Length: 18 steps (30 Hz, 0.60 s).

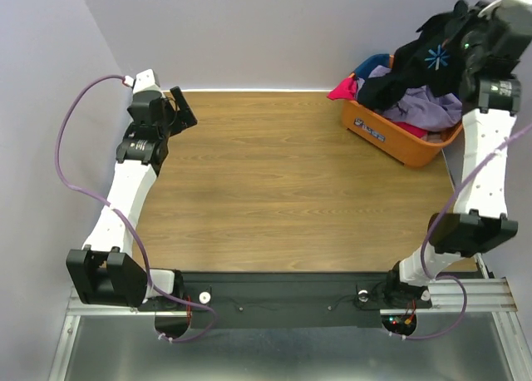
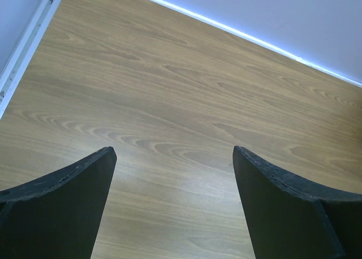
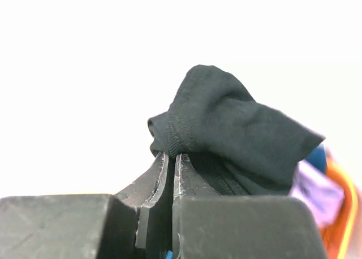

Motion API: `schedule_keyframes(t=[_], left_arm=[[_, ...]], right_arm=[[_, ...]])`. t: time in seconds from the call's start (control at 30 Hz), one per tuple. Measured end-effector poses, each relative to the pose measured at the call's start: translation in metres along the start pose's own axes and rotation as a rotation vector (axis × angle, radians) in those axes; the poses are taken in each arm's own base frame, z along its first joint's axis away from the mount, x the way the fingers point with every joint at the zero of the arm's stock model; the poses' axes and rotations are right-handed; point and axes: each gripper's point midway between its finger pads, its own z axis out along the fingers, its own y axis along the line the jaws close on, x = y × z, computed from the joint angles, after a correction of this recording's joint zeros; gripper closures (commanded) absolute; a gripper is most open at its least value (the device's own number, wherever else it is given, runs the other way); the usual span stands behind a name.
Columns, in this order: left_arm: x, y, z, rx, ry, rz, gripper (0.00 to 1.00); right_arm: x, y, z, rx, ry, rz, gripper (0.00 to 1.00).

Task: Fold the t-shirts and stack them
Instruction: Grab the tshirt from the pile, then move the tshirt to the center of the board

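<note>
Aloft, right hand (image 3: 171, 156) clamps the crumpled black t-shirt (image 3: 232, 129) while left hand (image 2: 174, 152) gapes.

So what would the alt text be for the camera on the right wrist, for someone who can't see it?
The right hand is pinched shut on a bunched fold of the black t-shirt, seen against a washed-out white background. At the lower right edge, blurred, a bit of lavender cloth and the rim of the orange basket show.

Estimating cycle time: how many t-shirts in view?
4. Black t-shirt pinched in the right gripper, hanging over the orange basket; lavender t-shirt, pink-red t-shirt and teal t-shirt lie inside it. Others may be buried.
</note>
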Motion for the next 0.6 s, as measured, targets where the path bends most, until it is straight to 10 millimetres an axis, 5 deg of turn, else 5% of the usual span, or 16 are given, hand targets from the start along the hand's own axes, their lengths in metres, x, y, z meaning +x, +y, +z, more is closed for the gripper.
schedule_keyframes(t=[0.07,0.2,0.43,0.6], left_arm=[[-0.001,-0.002,-0.001,0.010,-0.002,0.000,0.04],[-0.006,-0.008,-0.010,0.044,-0.010,-0.002,0.04],[-0.038,-0.016,-0.055,0.107,-0.118,-0.014,0.04],[-0.049,-0.014,-0.081,0.120,-0.160,-0.016,0.04]], right_arm=[[-0.045,0.023,-0.027,-0.084,-0.094,0.007,1.00],[-0.085,0.074,-0.067,-0.274,-0.173,0.023,1.00],[-0.067,0.209,-0.118,-0.741,-0.076,0.078,1.00],[-0.050,0.262,-0.157,-0.973,0.033,0.138,1.00]])
